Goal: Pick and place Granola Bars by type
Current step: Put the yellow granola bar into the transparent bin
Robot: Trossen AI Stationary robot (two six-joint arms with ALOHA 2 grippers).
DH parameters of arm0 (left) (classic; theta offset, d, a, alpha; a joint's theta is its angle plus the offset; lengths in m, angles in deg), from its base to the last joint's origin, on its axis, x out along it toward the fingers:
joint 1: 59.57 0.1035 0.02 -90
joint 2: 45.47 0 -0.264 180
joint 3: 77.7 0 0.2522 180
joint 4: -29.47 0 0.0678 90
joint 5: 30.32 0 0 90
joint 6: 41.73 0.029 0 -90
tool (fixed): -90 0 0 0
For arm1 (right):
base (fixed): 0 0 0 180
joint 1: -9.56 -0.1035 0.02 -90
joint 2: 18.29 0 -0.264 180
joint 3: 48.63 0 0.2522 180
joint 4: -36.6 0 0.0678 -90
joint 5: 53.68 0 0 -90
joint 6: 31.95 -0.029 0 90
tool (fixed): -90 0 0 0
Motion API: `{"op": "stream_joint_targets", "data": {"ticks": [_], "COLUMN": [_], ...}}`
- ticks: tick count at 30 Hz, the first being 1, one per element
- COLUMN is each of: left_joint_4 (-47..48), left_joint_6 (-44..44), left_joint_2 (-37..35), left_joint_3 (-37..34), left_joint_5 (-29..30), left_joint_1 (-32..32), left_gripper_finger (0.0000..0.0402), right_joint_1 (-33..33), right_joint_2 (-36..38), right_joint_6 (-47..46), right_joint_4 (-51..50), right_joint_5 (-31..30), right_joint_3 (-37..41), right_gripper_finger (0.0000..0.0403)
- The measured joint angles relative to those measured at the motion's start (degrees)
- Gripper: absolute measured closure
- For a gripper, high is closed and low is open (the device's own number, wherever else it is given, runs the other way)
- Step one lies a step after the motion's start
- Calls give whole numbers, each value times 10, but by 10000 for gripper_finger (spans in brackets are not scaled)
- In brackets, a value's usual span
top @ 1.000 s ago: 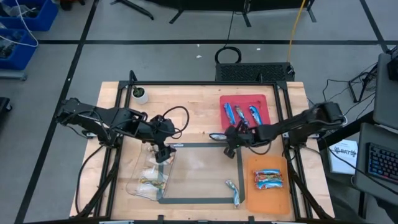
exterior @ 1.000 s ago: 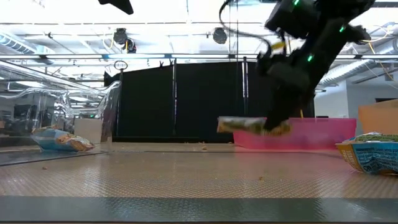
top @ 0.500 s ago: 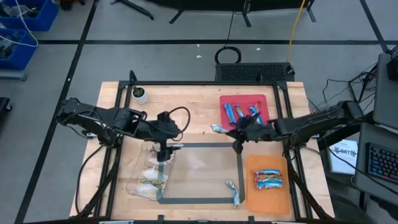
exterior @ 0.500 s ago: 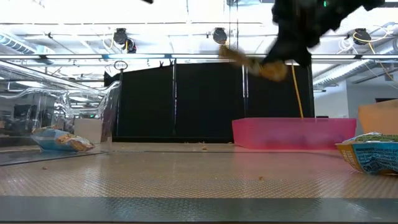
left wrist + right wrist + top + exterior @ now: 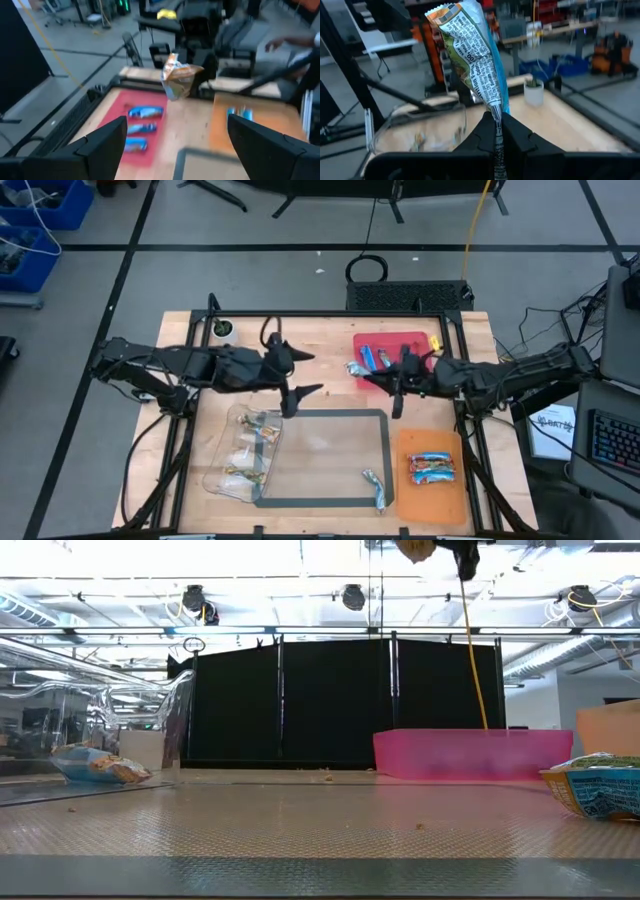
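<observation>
Right hand [image 5: 496, 131] (fingers pinched) holds a granola bar [image 5: 472, 55] aloft.

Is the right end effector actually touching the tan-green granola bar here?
Touching. The right wrist view shows the right end effector shut on the lower end of the tan-green granola bar, which stands up from between its fingers.

In the low view, the raised tan-green granola bar [image 5: 414, 548] is cut off by the top edge, and the gripper holding it is partly in sight just to its right. From overhead, the wrappers in the clear tray [image 5: 222, 476] are too small to tell apart.
</observation>
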Motion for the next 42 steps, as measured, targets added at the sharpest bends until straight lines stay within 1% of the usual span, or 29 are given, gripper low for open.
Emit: {"op": "stream_joint_targets", "data": {"ticks": [4,11,16,20,23,27,32,36,40,42], "left_joint_4": [-48,-130,-165,-187,-204,-216,-254,-261,-251,-250], "left_joint_6": [-1,-37,-25,-10,-2,12,31,32,23,19], "left_joint_2": [0,0,0,0,5,25,39,40,40,40], "left_joint_3": [0,0,0,0,0,0,0,0,0,0], "left_joint_5": [0,-7,-15,-28,-53,-82,-103,-134,-182,-190], "left_joint_1": [8,22,23,27,31,40,44,44,41,38], "left_gripper_finger": [55,55,55,55,55,55,55,55,55,55], "right_joint_1": [0,0,0,0,0,0,0,0,0,0], "right_joint_2": [2,2,2,0,-15,-56,-102,-128,-144,-151], "right_joint_6": [31,83,90,90,92,107,111,118,118,117], "right_joint_4": [47,102,141,147,147,145,111,105,99,100], "right_joint_5": [1,5,19,31,34,50,63,63,65,66], "right_joint_3": [0,0,0,-4,-23,-66,-122,-150,-169,-177], "right_gripper_finger": [399,399,399,399,399,399,399,399,399,399]}}
